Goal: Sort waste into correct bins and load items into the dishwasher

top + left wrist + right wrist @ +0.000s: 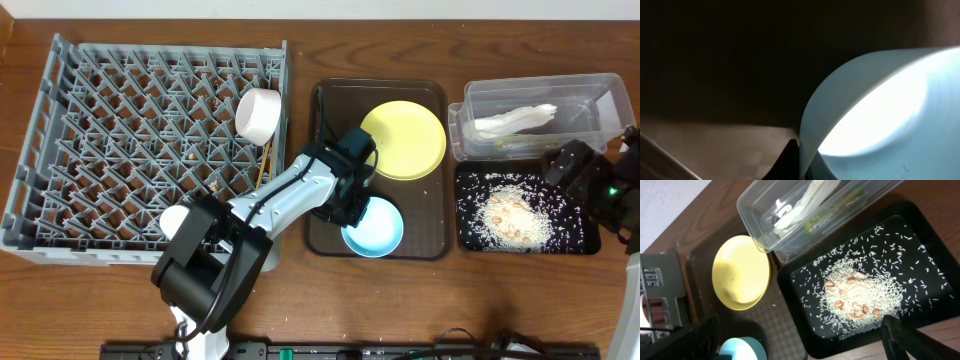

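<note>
Light blue bowl (375, 226) sits near on the brown tray (425, 215), the left tool (355, 205) at its rim, grip unclear. Right tool (800, 346), jaws apart, hangs over the black tray (582, 236) of rice (510, 215). Farther: yellow plate (405, 140), clear tub (580, 105), grey rack (120, 130).

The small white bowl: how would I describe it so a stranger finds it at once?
Find the large grey plastic dish rack at the left. Near its far right corner, a small white bowl lies tipped on its side among the pegs. It is the farther bowl in the rack; the light blue bowl is over the dark brown tray.
</note>
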`<state>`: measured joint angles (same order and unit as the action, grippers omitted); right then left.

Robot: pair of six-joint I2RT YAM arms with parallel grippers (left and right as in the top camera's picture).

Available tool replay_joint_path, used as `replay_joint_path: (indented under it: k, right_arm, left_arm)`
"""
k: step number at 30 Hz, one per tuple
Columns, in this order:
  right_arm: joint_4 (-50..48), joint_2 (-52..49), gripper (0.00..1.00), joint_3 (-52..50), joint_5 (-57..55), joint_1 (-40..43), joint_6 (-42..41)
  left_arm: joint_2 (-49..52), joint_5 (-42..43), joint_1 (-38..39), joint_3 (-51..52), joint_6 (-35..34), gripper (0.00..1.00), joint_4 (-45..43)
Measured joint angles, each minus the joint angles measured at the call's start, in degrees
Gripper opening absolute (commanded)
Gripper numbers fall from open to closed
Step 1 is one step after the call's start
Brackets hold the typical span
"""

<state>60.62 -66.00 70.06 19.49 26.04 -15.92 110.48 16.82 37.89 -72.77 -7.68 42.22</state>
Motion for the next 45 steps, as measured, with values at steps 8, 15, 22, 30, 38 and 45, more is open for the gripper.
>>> replay_joint_path:
  k: [8,15,22,30,38,45]
  right_arm:
    - [0.02,0.00,0.99,0.00,0.00,0.00,0.00]
    - [0.02,0.00,0.99,0.00,0.00,0.00,0.00]
    - [0.00,0.00,0.99,0.00,0.00,0.00,0.00]
    - [0.00,0.00,0.99,0.00,0.00,0.00,0.00]
    - [0.00,0.00,0.99,0.00,0.00,0.00,0.00]
    - [0.00,0.00,0.99,0.00,0.00,0.00,0.00]
  left_arm:
    - [-2.91,-2.80,-2.69,-5.01,-2.16,0.08,9.64]
    - [-19.04,-20.70,-10.23,-10.43,-4.24,0.07,14.75]
    - [-23.93,-58.51,-11.10,-10.64,-5.20,0.07,20.44]
    - [-20.72,-78.75,-11.15,-3.19,-16.20,0.08,21.99]
    - [-11.41,-81.96,-10.82,-0.52,-19.91,0.08,19.43]
    - [-8.68,-81.77,-9.11,-0.52,-20.85,0.08,18.91]
